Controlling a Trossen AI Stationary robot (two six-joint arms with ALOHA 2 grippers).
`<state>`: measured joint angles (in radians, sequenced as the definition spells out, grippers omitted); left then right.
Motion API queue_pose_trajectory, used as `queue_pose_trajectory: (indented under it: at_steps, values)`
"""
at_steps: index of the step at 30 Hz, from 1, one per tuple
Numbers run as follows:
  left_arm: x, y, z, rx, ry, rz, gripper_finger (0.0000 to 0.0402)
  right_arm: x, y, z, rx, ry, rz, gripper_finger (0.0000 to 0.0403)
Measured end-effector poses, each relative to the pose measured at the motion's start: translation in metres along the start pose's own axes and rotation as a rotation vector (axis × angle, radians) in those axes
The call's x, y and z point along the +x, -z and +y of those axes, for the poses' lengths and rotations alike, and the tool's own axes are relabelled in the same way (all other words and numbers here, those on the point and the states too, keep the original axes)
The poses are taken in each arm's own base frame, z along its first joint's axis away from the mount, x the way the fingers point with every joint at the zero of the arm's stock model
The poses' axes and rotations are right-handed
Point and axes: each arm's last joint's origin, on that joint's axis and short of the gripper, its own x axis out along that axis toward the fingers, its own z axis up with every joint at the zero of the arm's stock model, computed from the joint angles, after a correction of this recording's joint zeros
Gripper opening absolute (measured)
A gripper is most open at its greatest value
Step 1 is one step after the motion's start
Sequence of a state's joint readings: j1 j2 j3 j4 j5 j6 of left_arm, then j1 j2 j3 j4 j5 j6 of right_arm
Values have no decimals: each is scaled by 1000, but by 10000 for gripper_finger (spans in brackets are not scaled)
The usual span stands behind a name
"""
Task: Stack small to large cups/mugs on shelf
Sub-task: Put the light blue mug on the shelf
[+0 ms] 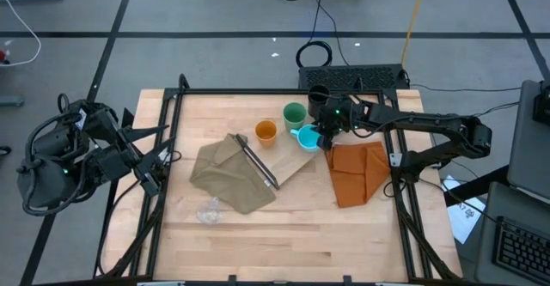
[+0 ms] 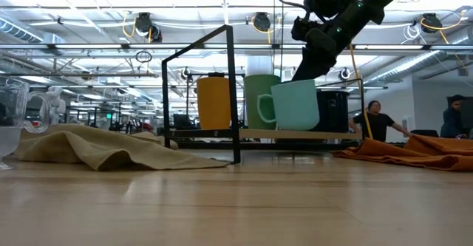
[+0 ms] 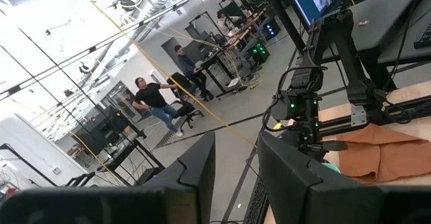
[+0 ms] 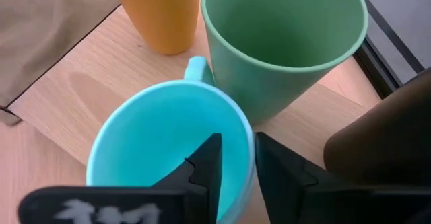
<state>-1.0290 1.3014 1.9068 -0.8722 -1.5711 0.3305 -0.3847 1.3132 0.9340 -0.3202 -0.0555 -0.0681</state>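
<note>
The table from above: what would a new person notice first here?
First, the right claw straddling the rim of the blue mug on the wooden shelf, one finger inside and one outside. Close by stand a green cup and an orange cup. The left claw waits at the table's left edge.

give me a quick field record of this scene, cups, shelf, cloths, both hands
shelf: pale board with black frame, middle of the table
on shelf: orange cup, green cup, cyan mug, all upright, close together
right hand: fingers astride the cyan mug's rim, one inside, one outside
black tumbler: beside the green cup
left hand: waiting off the table's left edge, holding nothing
clear cup: on the table, near the olive-tan cloth
orange cloth: on the table, right of the shelf
navy mug: not seen
</note>
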Motion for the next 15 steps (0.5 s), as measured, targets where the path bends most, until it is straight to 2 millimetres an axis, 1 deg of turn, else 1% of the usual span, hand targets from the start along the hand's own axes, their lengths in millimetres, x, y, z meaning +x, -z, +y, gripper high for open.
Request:
queue_pose_trajectory:
  at_steps: [15]
  values:
    - [0, 0, 0, 0, 0, 0, 113, 0, -1, 0, -23, -1, -6, 110]
